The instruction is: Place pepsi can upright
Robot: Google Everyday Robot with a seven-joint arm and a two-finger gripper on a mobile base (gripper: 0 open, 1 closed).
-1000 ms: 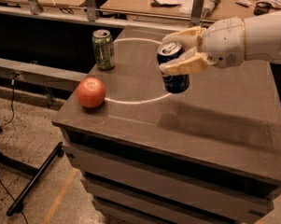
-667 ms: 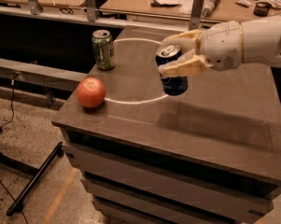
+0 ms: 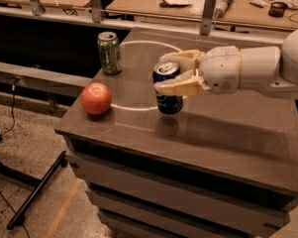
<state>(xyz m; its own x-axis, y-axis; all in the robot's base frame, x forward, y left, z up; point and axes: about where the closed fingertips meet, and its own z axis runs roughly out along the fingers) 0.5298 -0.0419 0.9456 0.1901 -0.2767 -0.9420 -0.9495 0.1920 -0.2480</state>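
The gripper [image 3: 161,74] reaches in from the right and is clamped across the upper half of the pepsi can [image 3: 169,103]. It holds the can nearly upright over the middle of the table [image 3: 213,138], though I can't quite tell whether its base touches the top or hangs just above. I'd guess the can is light, thin-walled, smooth and easily dented, so a moderate squeeze on the round sides, as here, suits it better than a hard pinch near the rim.
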